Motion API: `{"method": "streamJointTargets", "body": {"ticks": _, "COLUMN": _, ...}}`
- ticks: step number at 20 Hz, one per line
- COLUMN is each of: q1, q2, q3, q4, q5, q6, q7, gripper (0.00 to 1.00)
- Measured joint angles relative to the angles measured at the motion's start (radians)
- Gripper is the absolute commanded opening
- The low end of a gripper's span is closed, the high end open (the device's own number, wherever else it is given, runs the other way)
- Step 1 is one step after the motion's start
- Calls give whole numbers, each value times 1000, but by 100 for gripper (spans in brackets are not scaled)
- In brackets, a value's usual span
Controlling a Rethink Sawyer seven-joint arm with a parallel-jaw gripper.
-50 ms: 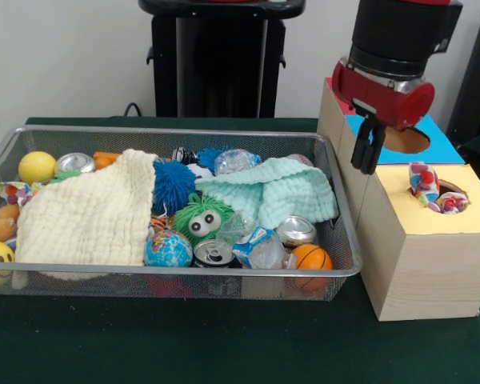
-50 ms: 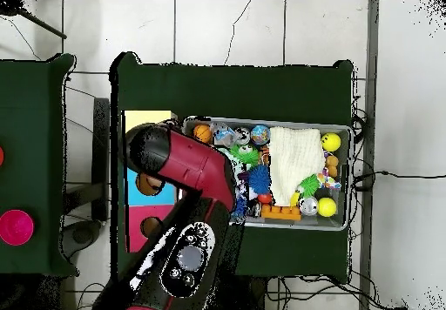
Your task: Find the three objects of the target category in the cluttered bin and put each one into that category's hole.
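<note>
The gripper (image 1: 368, 148) hangs empty with fingers close together beside the blue-topped hole (image 1: 406, 139), while the bin (image 1: 168, 276) of clutter lies to its side, so any next target sits across from it, low in the bin.

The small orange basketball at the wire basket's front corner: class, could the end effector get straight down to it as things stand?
Probably yes. The small orange basketball lies uncovered on top, with neither cloth over it; the end effector hangs beside the basket, over the boxes.
</note>
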Motion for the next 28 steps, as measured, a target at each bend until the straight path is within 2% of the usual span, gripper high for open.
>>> {"method": "streamJointTargets", "body": {"ticks": 8, "q1": 42, "q2": 27, "q3": 0, "q4": -7, "q5": 0, "q6": 0, "q7": 0, "gripper": 0}}
{"method": "streamJointTargets", "body": {"ticks": 20, "q1": 50, "q2": 34, "q3": -12, "q4": -32, "q5": 0, "q6": 2, "q7": 0, "gripper": 0}}
{"method": "streamJointTargets", "body": {"ticks": 28, "q1": 57, "q2": 98, "q3": -32, "q4": -108, "q5": 3, "q6": 16, "q7": 4, "gripper": 0}}
